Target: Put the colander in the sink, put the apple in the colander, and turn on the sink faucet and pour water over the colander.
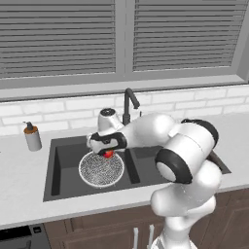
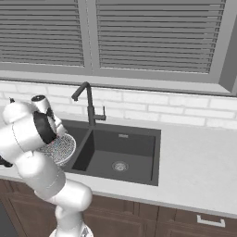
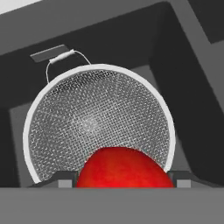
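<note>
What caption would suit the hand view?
Red apple held between the jaws, poised above the mesh colander sitting in the dark sink.

The light is soft and even, and it is hard to tell where it comes from. The pale grey stone counter [image 1: 19, 194] looks bright. The dark charcoal double sink [image 2: 139, 134] stays dim inside, with only faint shadows. The shiny red round apple [image 3: 124, 168] has no strong glare. All the pictures look a little grainy and soft.
</note>
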